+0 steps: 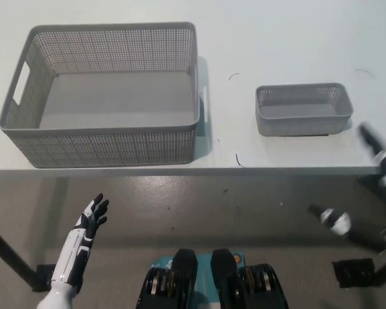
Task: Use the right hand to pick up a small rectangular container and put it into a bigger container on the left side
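Sitting upright on the white table (pixel 289 38), open side up, small grey perforated basket (pixel 303 109), long axis running left to right along the table's front edge, untouched. Well apart to its left, large grey perforated basket (pixel 109 145), empty, handle cut-outs at both short ends, long axis likewise left to right. Blurred at the picture's right edge, just off the small basket's right end, black right hand (pixel 376 151), holding nothing, fingers spread. Resting low at lower left, below the table edge, white left hand (pixel 90 222), fingers loosely apart, empty.

Bright even light; right hand (pixel 379 158) motion-blurred.
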